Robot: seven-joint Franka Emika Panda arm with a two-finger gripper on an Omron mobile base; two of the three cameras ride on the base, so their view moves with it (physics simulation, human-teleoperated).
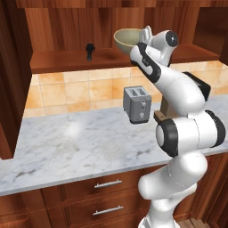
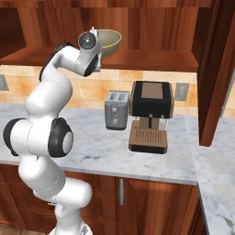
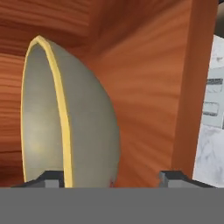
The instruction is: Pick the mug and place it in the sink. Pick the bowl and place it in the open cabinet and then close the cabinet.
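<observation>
The yellow-tan bowl [image 1: 127, 39] [image 2: 108, 41] rests on the wood shelf of the open cabinet [image 1: 67, 60] [image 2: 151, 59]. My gripper [image 1: 143, 32] [image 2: 95, 32] is raised to the shelf, at the bowl's right rim as the left base view has it. In the hand view the bowl [image 3: 83, 122] appears on edge, with its rim and side between the fingertips of my gripper [image 3: 111, 178]. The jaws stand wide apart, and a gap shows between the bowl and one fingertip [image 3: 175, 177]. The mug and the sink are out of view.
A small black item [image 1: 90, 51] stands on the shelf left of the bowl. Below, on the marble counter [image 1: 67, 142], are a grey toaster [image 1: 137, 104] [image 2: 116, 110] and a coffee machine [image 2: 150, 117]. Open cabinet doors [image 1: 11, 80] [image 2: 215, 69] jut out at both sides.
</observation>
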